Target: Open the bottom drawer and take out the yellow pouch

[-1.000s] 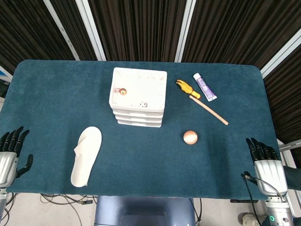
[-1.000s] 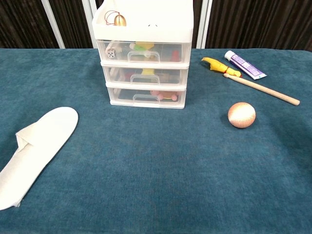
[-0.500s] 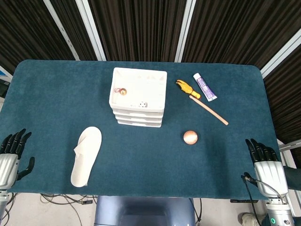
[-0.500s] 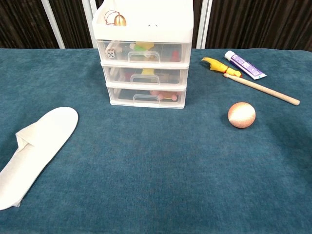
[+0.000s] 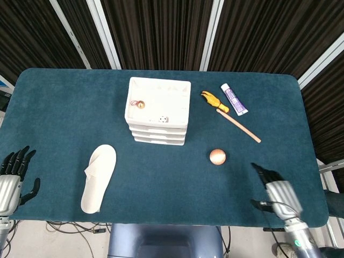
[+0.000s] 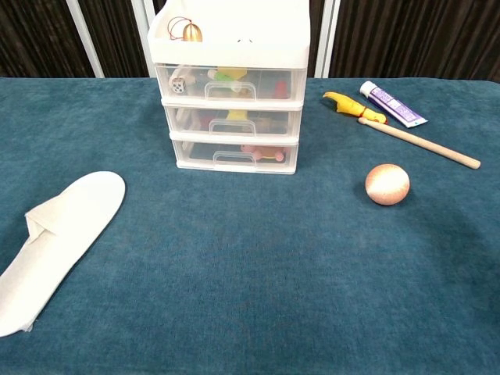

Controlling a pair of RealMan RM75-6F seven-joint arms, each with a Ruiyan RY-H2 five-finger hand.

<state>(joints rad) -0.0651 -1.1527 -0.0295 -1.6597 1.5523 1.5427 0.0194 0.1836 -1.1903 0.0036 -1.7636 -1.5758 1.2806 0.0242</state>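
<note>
Head view | teal table [image 5: 64, 107] | dark slatted wall [image 5: 161, 32] behind

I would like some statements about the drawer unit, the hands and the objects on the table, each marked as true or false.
1. The bottom drawer of the drawer unit is closed. True.
2. The right hand holds the ball. False: it holds nothing, with fingers apart, and the ball lies alone on the table.
3. The slipper lies on the left side of the drawer unit. True.
4. The wooden stick stands upright. False: it lies flat, beside the tube.
5. The left hand touches the slipper. False: it is at the table's left edge, apart from it.
</note>
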